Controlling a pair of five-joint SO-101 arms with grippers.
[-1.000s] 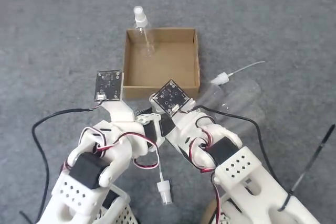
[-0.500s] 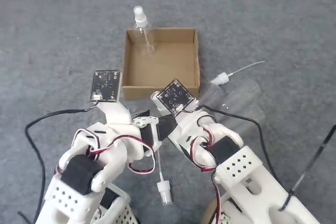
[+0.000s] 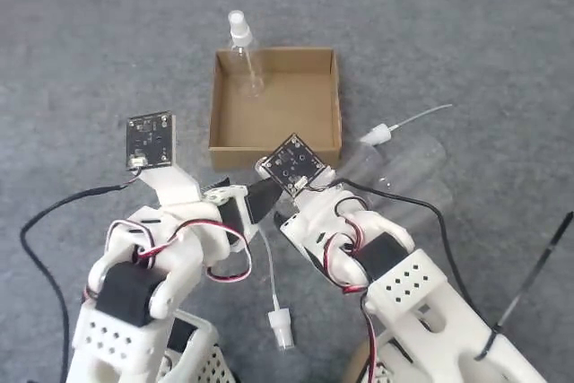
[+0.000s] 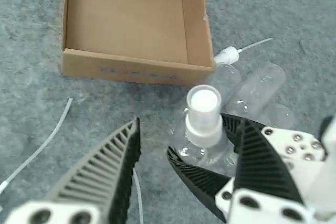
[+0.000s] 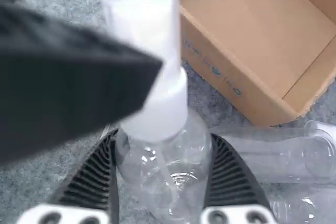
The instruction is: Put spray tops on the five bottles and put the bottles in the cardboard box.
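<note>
Lying nearest on the grey carpet-covered counter: one loose white plastic spray top with a thin dip tube, sitting between the two arms.

Next, the right gripper is clamping the body of an upright clear plastic bottle fitted with a white spray top, just short of the box's near wall. The left gripper is hovering just beside that bottle's top, jaws spread apart, holding nothing.

Beyond, the shallow brown cardboard box is standing open. Just to its right in the high view, clear uncapped plastic bottles are lying on their sides, count not certain, with a second white spray top lying beside them.

Farthest, a capped clear bottle is leaning in the box's far left corner, its top poking over the rim.
</note>
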